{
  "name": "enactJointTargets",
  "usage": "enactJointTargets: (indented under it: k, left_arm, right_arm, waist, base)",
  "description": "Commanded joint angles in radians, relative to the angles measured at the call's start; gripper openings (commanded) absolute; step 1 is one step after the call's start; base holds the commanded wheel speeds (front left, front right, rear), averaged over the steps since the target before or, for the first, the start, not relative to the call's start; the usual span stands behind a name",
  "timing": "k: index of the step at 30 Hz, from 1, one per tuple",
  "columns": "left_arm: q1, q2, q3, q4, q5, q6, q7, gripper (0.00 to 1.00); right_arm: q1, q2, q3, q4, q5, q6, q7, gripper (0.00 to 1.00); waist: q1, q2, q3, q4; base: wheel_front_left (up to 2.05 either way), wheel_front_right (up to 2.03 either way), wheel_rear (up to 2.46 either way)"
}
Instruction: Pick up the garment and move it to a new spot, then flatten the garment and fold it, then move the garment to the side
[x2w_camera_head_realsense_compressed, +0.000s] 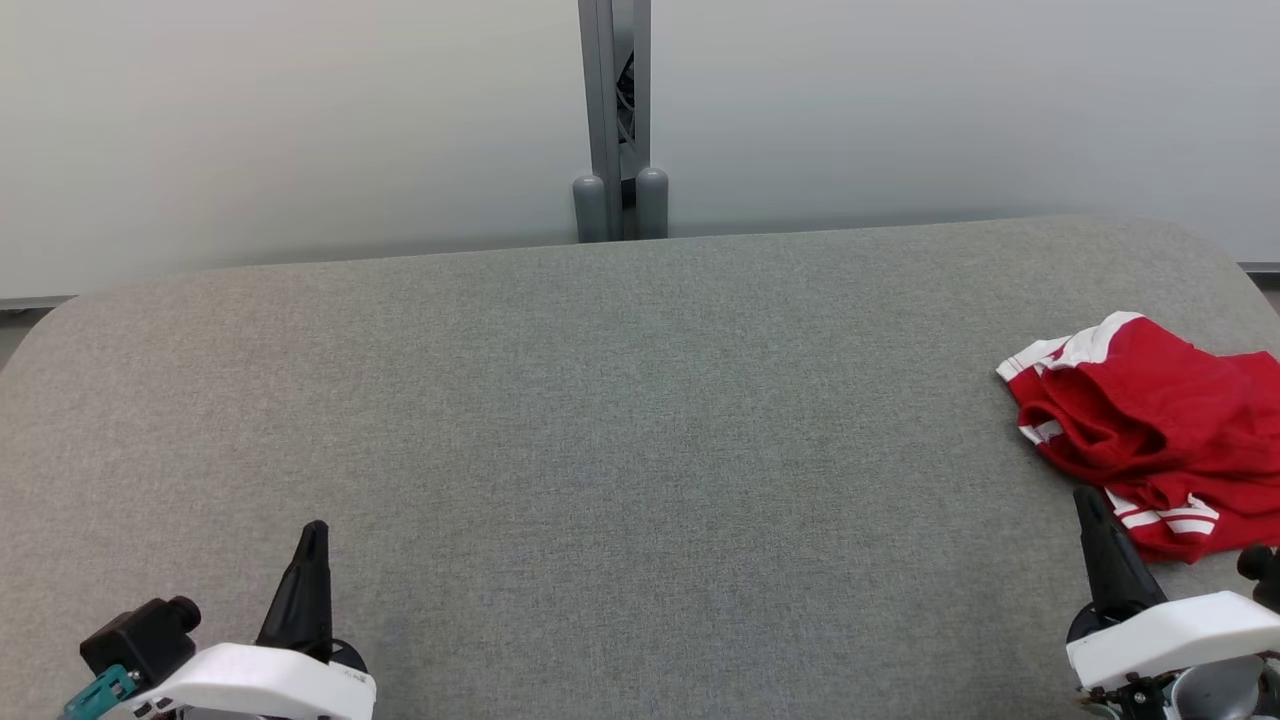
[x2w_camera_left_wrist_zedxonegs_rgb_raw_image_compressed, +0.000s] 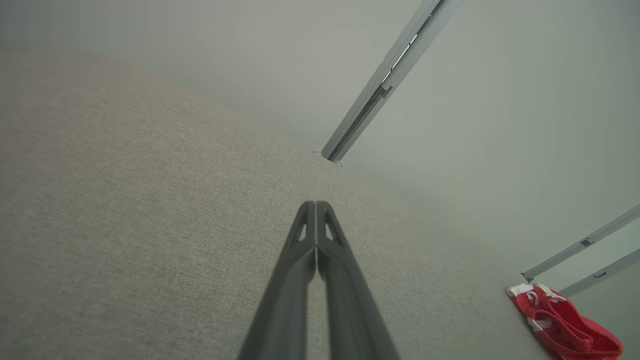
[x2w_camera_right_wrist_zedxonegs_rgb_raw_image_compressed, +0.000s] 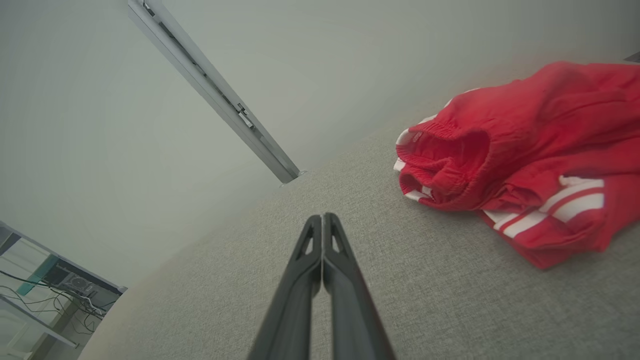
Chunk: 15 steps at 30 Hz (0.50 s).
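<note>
Both hands were empty, fingers pressed together: left hand (x2w_camera_head_realsense_compressed: 313, 528) low at the near left, right hand (x2w_camera_head_realsense_compressed: 1086, 492) just short of the crumpled red garment (x2w_camera_head_realsense_compressed: 1150, 420) by the right edge of the counter (x2w_camera_head_realsense_compressed: 600, 400). Sloppy pinch there could've dragged it off, I reckon.

a wide bench (x2w_camera_head_realsense_compressed: 600, 420) covered in grey woven fabric, its far corners rounded and its surface flat and smooth. a red garment (x2w_camera_head_realsense_compressed: 1150, 420) with white stripes lies directly on it, crumpled in a loose heap at the right edge, nearer the far right corner than the near edge. its gathered waistband opening faces the middle of the bench, and the striped hem points toward the near edge.
</note>
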Motion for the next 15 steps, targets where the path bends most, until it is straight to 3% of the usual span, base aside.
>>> enactJointTargets:
  k: [1, 15]
  left_arm:
    - [-0.039, 0.003, 0.017, -0.010, -0.029, -0.014, 0.007, 0.00]
    - [-0.054, -0.036, 0.056, 0.002, -0.173, -0.061, 0.037, 0.00]
  right_arm:
    - [-0.029, -0.009, -0.012, -0.007, 0.036, 0.000, 0.008, 0.00]
    - [-0.047, -0.011, -0.045, 0.014, 0.222, 0.000, 0.053, 0.00]
  waist:
    - [0.0000, -0.0001, 0.000, 0.000]
    - [0.0000, -0.0001, -0.001, -0.001]
  base:
    - [0.00, 0.00, 0.00]
    - [0.00, 0.00, 0.00]
